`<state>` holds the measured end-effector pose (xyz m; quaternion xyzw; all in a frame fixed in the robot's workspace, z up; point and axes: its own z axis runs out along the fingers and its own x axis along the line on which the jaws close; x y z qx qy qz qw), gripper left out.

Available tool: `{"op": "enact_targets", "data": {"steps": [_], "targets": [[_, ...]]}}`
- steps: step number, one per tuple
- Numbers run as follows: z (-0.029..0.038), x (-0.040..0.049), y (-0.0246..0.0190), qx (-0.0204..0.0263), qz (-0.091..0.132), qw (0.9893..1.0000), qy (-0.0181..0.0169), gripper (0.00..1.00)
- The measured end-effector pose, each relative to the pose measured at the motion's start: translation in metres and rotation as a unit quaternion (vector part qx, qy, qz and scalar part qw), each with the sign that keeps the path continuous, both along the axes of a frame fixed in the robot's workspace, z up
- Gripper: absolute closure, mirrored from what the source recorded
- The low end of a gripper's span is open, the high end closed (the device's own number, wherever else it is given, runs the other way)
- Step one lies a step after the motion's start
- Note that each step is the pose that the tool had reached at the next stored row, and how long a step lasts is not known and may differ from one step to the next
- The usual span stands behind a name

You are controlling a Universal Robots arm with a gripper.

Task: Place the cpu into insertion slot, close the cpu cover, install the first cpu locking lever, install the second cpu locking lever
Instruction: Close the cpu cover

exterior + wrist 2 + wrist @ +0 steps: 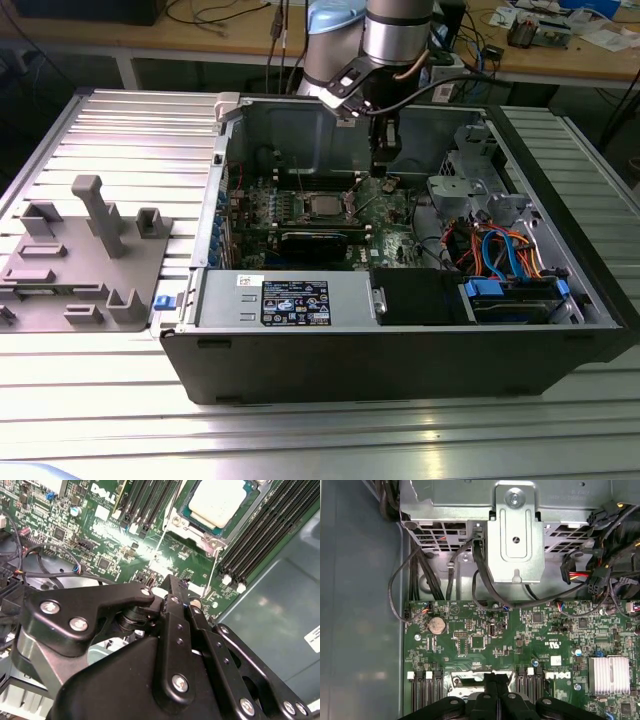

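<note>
"Where is the arm?"

"In the exterior view it comes straight down from 12 o'clock into the open computer case. The pincer points down, just above the green board."

"Is it holding something?"

"No. Its fingers are pressed together with nothing between them."

"And the cpu?"

"It sits in the insertion slot, at 8 o'clock from the pincer."

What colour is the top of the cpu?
The cpu top is silver-grey, clearest in the second wrist view.
</note>
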<state>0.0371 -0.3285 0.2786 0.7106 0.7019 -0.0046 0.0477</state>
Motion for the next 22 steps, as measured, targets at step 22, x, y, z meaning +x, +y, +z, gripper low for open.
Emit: {"op": "enact_targets", "data": {"steps": [22], "targets": [[-0.0240,0.0312,0.0203,-0.0034,0.003,0.9994,0.0347,0.89]]}}
